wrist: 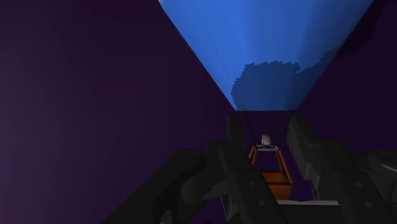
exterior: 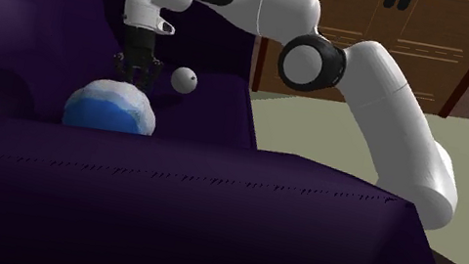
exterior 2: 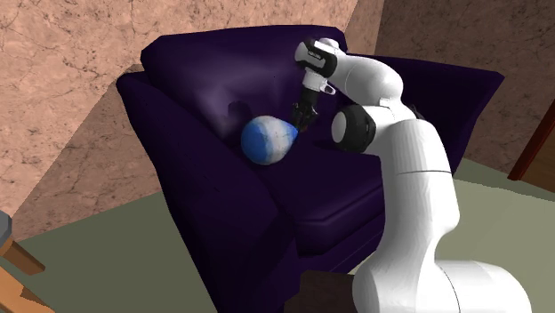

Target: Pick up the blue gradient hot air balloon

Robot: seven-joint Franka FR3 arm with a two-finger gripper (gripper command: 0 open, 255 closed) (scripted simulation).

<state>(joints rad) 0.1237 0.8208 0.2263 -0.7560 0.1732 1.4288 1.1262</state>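
My all-black pincer (exterior: 136, 77) stands part open, empty. The blue-and-white hot air balloon (exterior: 111, 106) lies on the dark purple sofa (exterior: 212, 192), its orange basket (wrist: 272, 178) between my fingers, the envelope straight beyond.

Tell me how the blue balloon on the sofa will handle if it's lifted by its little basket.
Likely top-heavy: the balloon has a big rounded envelope and a small orange basket at the claw, so it may swing or tip. Its round body, lying on the purple sofa, would probably roll if nudged. The thin lines joining basket and envelope look fragile.
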